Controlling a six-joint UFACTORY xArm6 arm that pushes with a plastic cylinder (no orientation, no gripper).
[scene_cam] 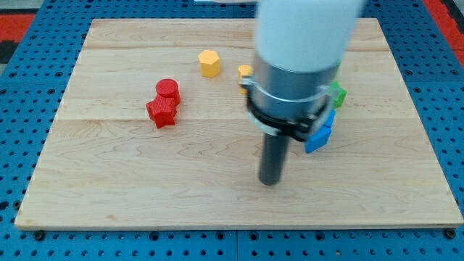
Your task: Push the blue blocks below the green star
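Observation:
My tip (270, 181) rests on the wooden board (145, 188) below the view's centre. Blue blocks (320, 135) lie just to the upper right of the tip, partly hidden behind the arm (301, 65); their shapes and number cannot be made out. A green block (338, 95), only its right edge showing, sits right above the blue blocks, at the arm's right side. The tip stands apart from the blue blocks, a short way to their lower left.
A red cylinder (167, 89) touches a red star-like block (162, 112) at the view's left. A yellow hexagonal block (209, 63) stands near the top middle. Another yellow block (245, 71) peeks out at the arm's left edge.

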